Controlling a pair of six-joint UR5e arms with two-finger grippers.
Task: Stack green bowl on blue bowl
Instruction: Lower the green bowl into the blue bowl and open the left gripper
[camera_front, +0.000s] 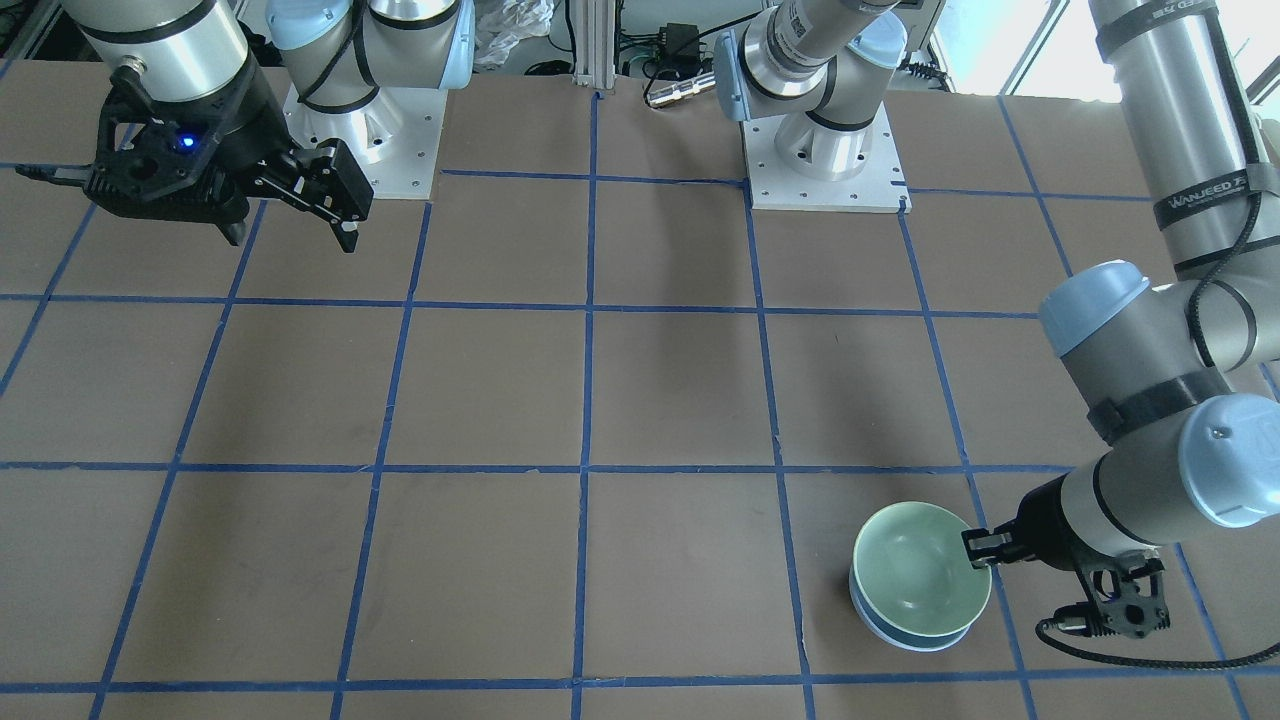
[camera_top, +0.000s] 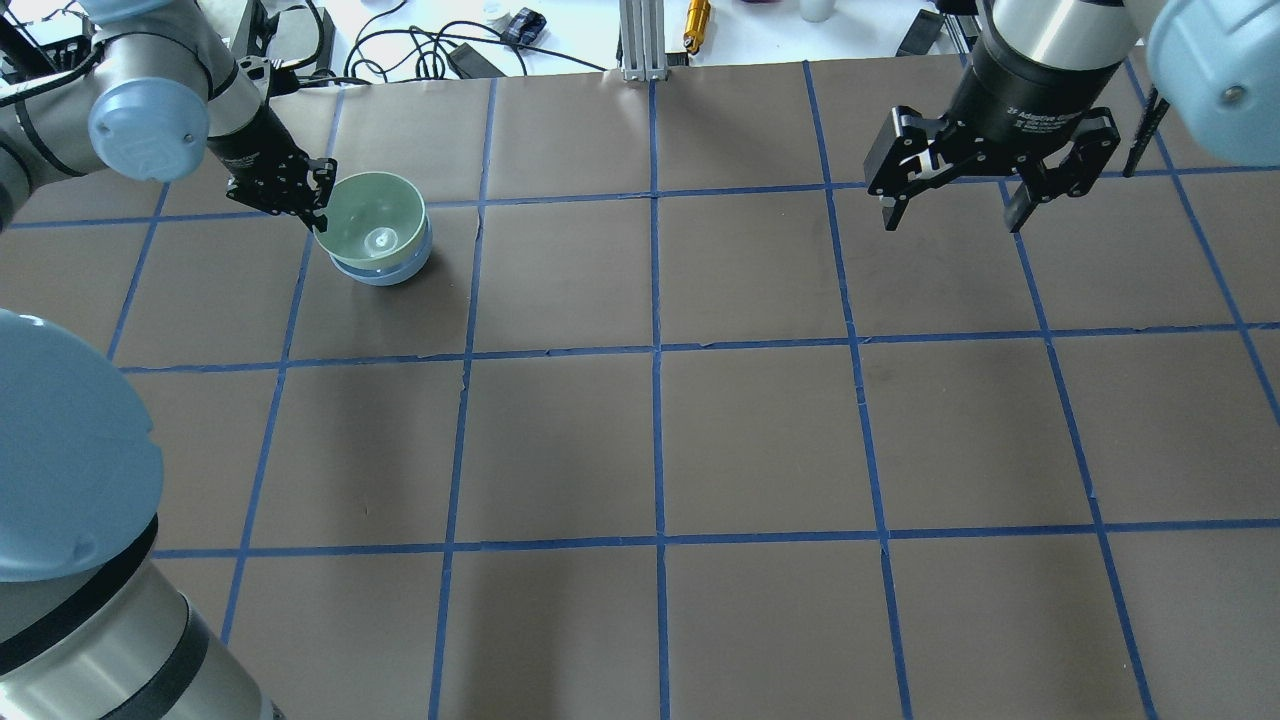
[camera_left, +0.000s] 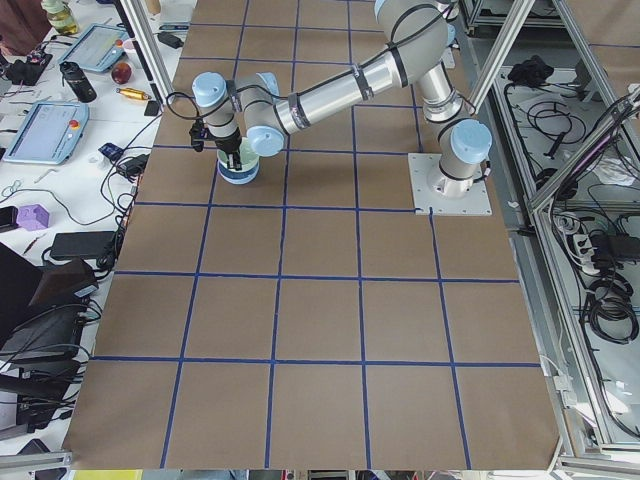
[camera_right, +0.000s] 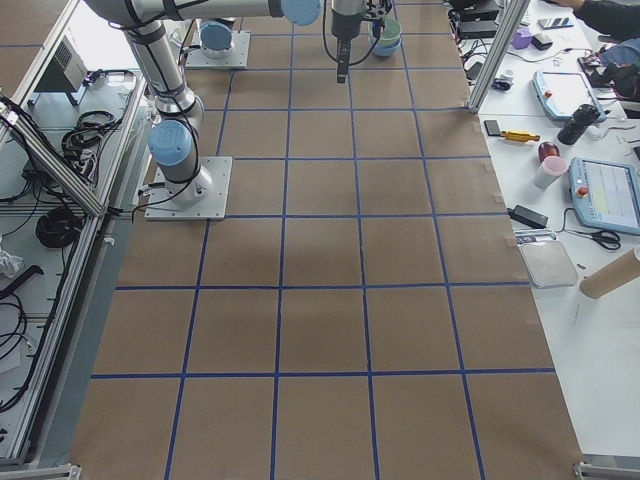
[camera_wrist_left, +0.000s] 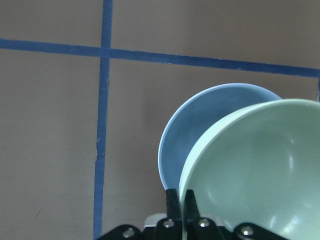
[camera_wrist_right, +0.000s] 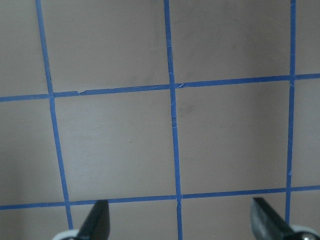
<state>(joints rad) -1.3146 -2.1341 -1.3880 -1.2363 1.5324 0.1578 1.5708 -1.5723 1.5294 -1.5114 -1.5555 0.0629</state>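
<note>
The green bowl (camera_front: 918, 570) is held just above the blue bowl (camera_front: 905, 628) at the table's far left side as the overhead view shows it. The green bowl (camera_top: 372, 218) leans a little over the blue bowl (camera_top: 385, 268). My left gripper (camera_front: 978, 550) is shut on the green bowl's rim, one finger inside and one outside. In the left wrist view the green bowl (camera_wrist_left: 255, 170) covers most of the blue bowl (camera_wrist_left: 200, 127), and the fingers (camera_wrist_left: 175, 202) pinch its rim. My right gripper (camera_top: 957, 205) hangs open and empty above the far right of the table.
Brown table with a blue tape grid (camera_top: 655, 350). Both arm bases (camera_front: 825, 160) stand at the robot's side. Cables, tablets and tools (camera_left: 60, 130) lie on a white bench beyond the table's far edge. The right wrist view shows only bare grid squares (camera_wrist_right: 172, 125).
</note>
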